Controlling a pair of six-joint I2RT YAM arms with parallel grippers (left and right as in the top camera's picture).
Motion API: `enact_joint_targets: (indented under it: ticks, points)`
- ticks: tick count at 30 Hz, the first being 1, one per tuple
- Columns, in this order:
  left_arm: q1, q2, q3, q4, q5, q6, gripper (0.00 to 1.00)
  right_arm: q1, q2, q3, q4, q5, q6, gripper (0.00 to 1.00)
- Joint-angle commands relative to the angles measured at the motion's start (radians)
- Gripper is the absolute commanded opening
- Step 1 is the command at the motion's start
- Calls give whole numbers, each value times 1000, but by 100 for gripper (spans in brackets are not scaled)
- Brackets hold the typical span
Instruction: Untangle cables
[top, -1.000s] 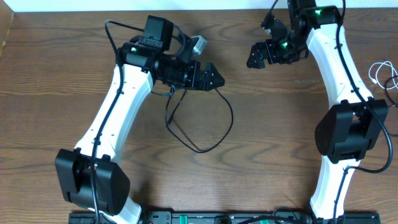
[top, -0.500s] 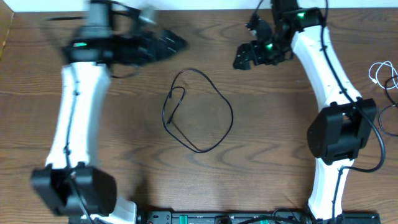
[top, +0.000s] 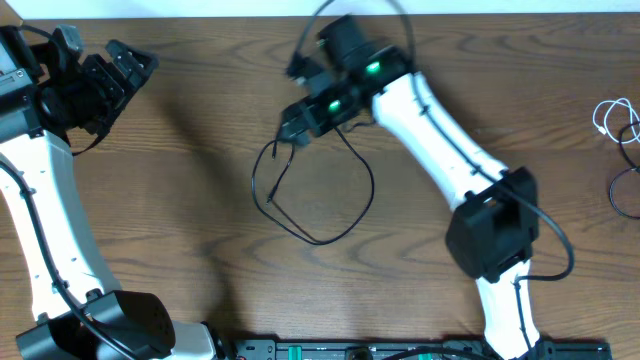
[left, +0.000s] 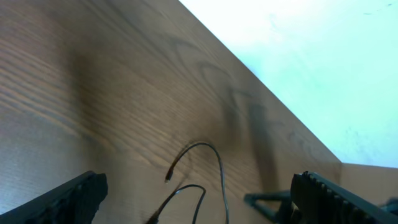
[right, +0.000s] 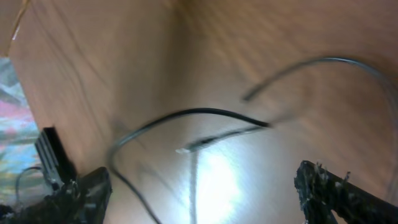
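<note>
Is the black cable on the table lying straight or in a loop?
Looped: the black cable curves round in a wide oval on the table, not stretched straight.

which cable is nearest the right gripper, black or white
The thin black cable looped in the middle; the right gripper hovers at its top end. The white cable lies far off to the right.

White arms (top: 430, 120), black joints (top: 490, 235), black grippers (top: 122, 80), green lights (top: 373, 68)

Table (top: 200, 150) matt brown woodgrain; black cable (top: 321, 243) smooth, slightly glossy sheath.
</note>
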Motion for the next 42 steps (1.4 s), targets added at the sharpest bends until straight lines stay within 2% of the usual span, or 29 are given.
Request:
enact_joint_targets:
  ticks: [1, 6, 14, 21, 27, 29, 34, 42]
  points:
    - [2, -2, 5, -9, -60, -4, 100, 80, 6, -3, 14, 117, 191, 86]
    - [2, -2, 4, -11, -61, -4, 100, 183, 52, -5, 26, 304, 265, 82]
    - [2, -2, 4, -26, -86, -4, 100, 279, 189, -5, 116, 360, 226, 80]
    - [2, -2, 4, -26, -86, -4, 100, 304, 236, -5, 152, 412, 187, 78]
    - [2, -2, -2, -26, -86, -4, 100, 330, 260, -5, 163, 411, 62, 70]
    - [2, -1, -2, -26, -86, -4, 100, 343, 260, -5, 170, 412, 34, 71]
    - [2, -1, -2, -25, -86, -4, 100, 402, 260, -5, 168, 417, -154, 79]
    - [2, -1, -2, -26, -86, -4, 100, 436, 263, -7, 122, 501, -242, 79]
